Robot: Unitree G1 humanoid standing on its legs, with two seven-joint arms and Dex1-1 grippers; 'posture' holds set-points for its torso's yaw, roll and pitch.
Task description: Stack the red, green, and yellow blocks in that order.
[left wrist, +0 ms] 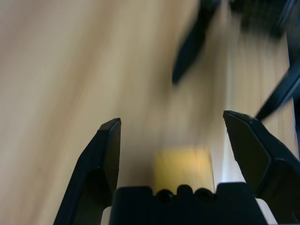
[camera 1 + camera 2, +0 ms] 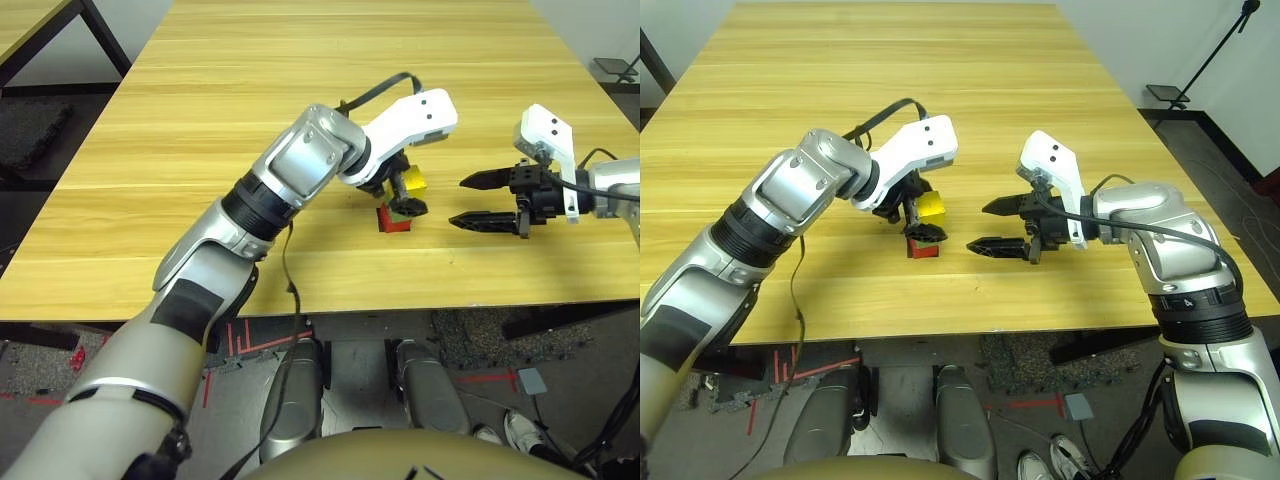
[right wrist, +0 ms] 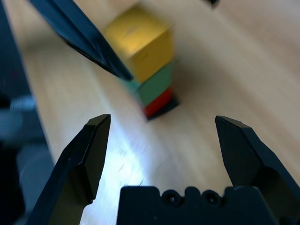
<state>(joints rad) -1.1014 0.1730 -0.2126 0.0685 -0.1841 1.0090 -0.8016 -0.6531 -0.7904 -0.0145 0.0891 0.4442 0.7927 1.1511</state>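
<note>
The left gripper (image 1: 171, 129) is hovering with jaws spread wide around the yellow block (image 3: 140, 44), gripping nothing. It's topping green (image 3: 152, 86) and red (image 3: 159, 103), while the right gripper (image 2: 1002, 224) is gaping empty just beside.

Left end effector (image 2: 908, 215) crowds stack (image 3: 149, 77) (right side free).
</note>
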